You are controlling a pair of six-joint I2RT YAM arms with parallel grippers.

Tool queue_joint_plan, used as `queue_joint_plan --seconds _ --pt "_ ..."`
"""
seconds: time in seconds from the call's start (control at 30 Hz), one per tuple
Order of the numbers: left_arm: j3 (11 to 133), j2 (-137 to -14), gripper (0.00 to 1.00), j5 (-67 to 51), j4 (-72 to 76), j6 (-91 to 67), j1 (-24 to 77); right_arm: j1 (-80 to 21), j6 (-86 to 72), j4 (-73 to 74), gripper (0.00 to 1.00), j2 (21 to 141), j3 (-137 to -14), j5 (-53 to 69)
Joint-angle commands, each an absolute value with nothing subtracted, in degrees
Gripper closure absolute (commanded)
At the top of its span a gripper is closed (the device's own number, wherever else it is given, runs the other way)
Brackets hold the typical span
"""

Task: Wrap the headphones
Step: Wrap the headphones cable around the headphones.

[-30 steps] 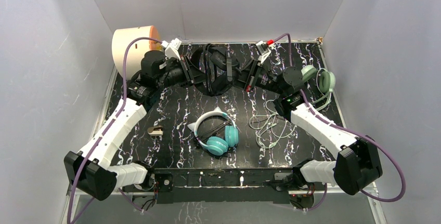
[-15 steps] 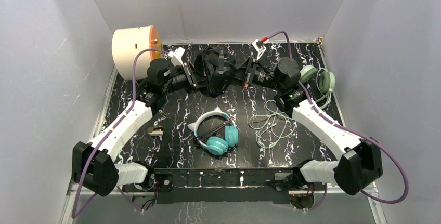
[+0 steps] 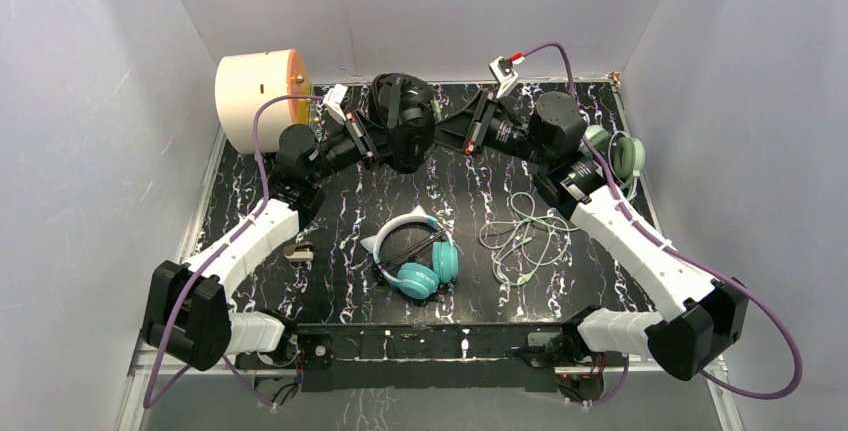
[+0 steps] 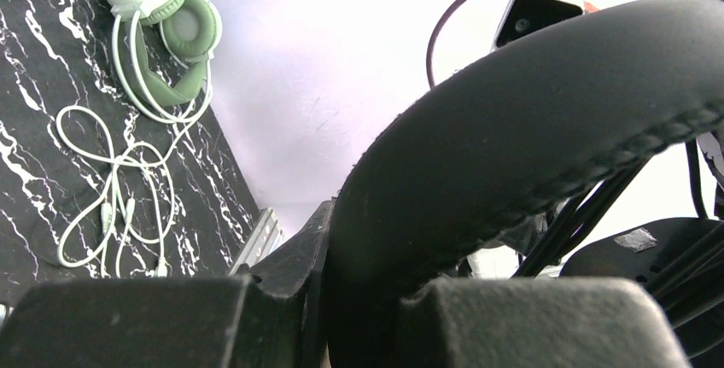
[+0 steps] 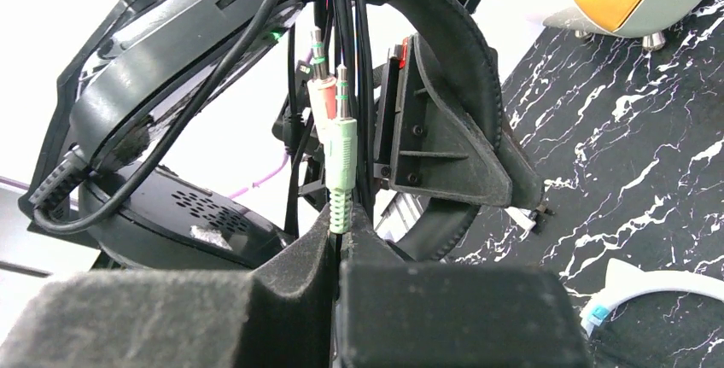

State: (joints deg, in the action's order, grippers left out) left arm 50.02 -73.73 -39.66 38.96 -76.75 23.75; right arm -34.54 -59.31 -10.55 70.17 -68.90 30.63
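Overhead: black headset (image 3: 402, 119) is up off the table (image 3: 330, 211) at its far edge, between left gripper (image 3: 362, 138) and right gripper (image 3: 466, 137). Teal cat-ear headset (image 3: 418, 256) and sage-green headset (image 3: 614, 154) lie below.

Left wrist: jaws clamped on the padded headband (image 4: 529, 129). Judged stiff, springy, grippy, so a sound hold.

Right wrist: jaws shut at the green plug (image 5: 340, 172), with the cord (image 5: 354, 43) strung over the band. Cord judged limp, thin and slippery. Best held by the plug's ribbed sleeve.

A cream drum (image 3: 255, 91) with an orange face occupies the marbled table's (image 3: 340, 221) far-left corner, a small tan object (image 3: 298, 250) nearer.
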Motion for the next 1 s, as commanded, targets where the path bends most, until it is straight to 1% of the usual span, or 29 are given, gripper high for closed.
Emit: queue_joint_plan --seconds 0.0,0.1,0.27,0.37,0.43,0.6,0.67,0.77,0.87,0.97 --pt "49.0 -71.1 1.0 -46.1 48.8 -77.3 24.4 -33.8 -58.4 -14.5 0.92 67.5 -70.0 19.8" --pt "48.7 -71.4 1.0 -46.6 50.2 -78.0 24.4 -33.8 -56.4 -14.7 0.91 67.9 -71.7 20.6" --pt "49.6 -72.7 1.0 -48.9 50.1 -78.0 24.4 -34.3 -50.5 -13.3 0.9 71.0 -76.9 28.7" --pt "50.2 -73.2 1.0 -49.1 50.2 -78.0 24.4 -34.3 -50.4 -10.0 0.89 72.7 -79.2 31.5" --pt "50.6 -73.3 1.0 -48.9 50.2 -78.0 24.6 -34.6 -51.4 -8.5 0.87 74.7 -80.9 33.0" --pt "51.1 -72.5 1.0 -47.0 50.1 -78.5 24.9 -36.2 -51.9 -2.8 0.88 81.0 -86.8 37.3" --pt "50.9 -72.1 1.0 -46.4 48.9 -78.6 24.9 -37.2 -50.5 -1.3 0.9 81.8 -88.4 36.6" --pt "50.5 -72.0 1.0 -45.5 45.5 -78.2 24.9 -38.4 -48.7 0.7 0.89 82.5 -90.8 35.8" --pt "50.4 -71.9 1.0 -45.6 43.6 -77.0 24.9 -38.6 -47.3 7.9 0.88 84.7 -95.2 34.7" --pt "51.8 -71.4 1.0 -44.5 36.3 -72.7 24.9 -38.9 -44.9 18.0 0.88 87.3 -100.1 30.5"
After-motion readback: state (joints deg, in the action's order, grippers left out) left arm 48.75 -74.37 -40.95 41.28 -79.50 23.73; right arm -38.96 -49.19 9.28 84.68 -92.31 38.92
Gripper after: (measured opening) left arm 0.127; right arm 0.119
